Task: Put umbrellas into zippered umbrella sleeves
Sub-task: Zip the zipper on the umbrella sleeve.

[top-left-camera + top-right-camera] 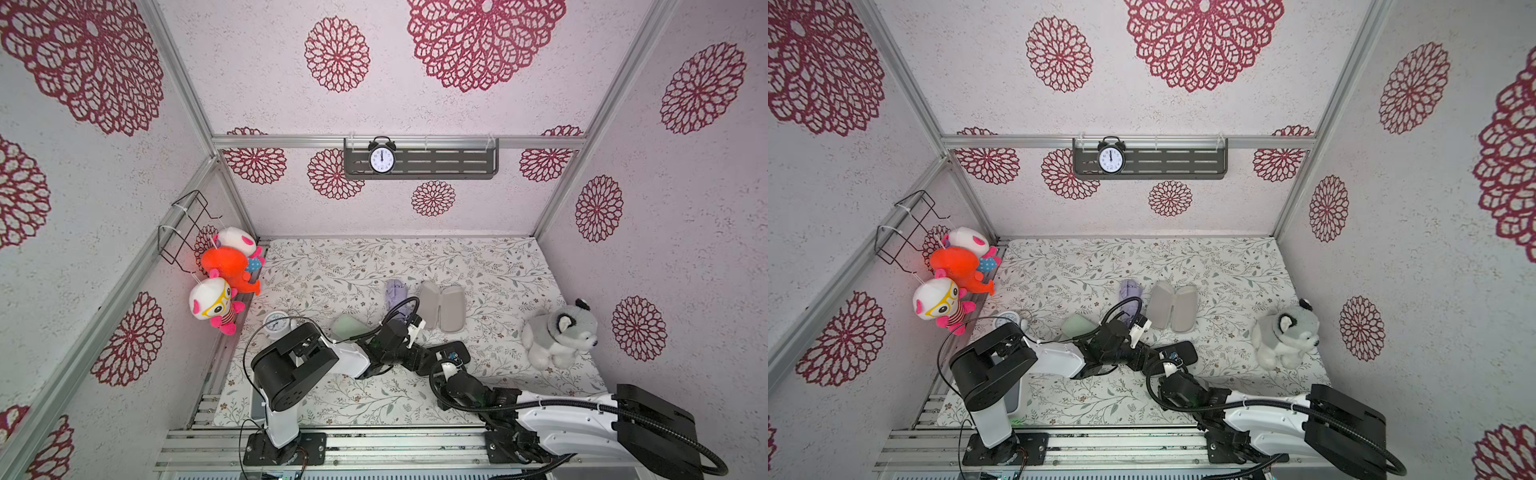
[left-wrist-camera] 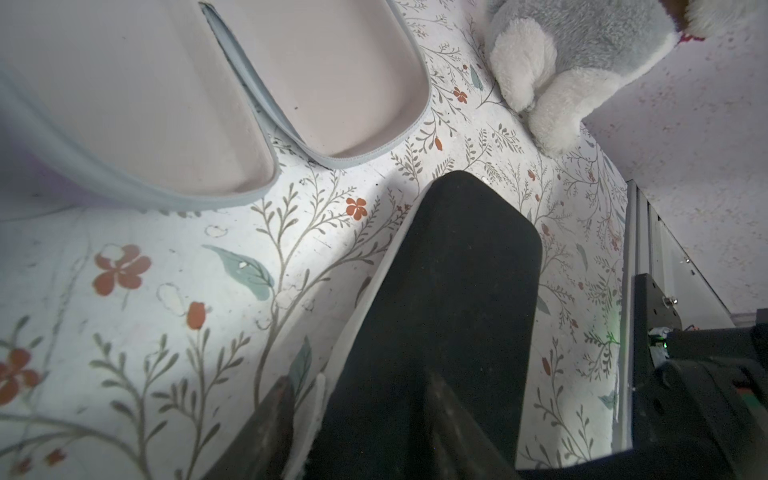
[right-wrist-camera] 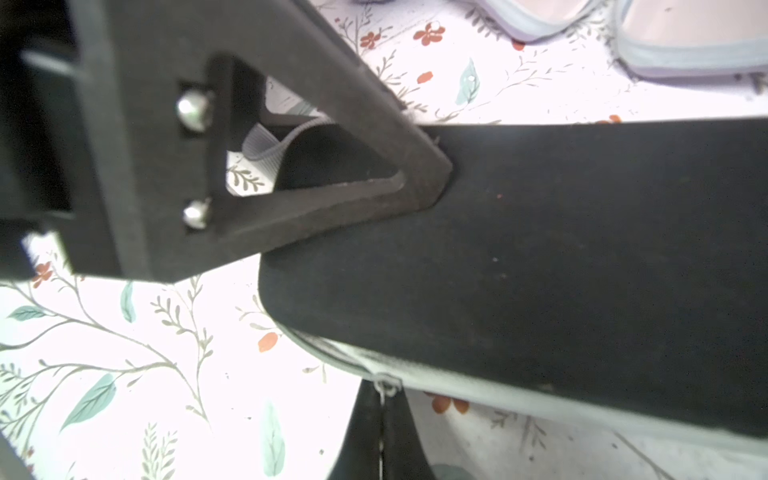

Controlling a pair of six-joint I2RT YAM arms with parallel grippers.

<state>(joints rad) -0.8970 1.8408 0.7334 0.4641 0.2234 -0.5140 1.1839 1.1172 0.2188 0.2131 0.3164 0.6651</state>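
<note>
The black sleeve (image 1: pixel 461 349) lies flat at the middle of the floral table, and both grippers are on it. My left gripper (image 2: pixel 359 378) is half open over one end of it, with one finger by the grey zipper edge and the other on the black shell (image 2: pixel 465 257). My right gripper (image 3: pixel 380 399) is shut on the metal zipper pull (image 3: pixel 386 384) at the sleeve's near edge. Behind them, the lilac umbrella (image 1: pixel 395 293) lies beside the lilac sleeve (image 1: pixel 442 306), which is spread open with its grey lining up. The mint green sleeve (image 1: pixel 347 326) lies shut, partly behind my left arm.
A grey husky plush (image 1: pixel 559 334) sits at the right of the table. A small white clock (image 1: pixel 276 324) stands near the left arm's base. Plush toys (image 1: pixel 224 270) hang on the left wall. An alarm clock (image 1: pixel 381 156) sits on the back-wall shelf.
</note>
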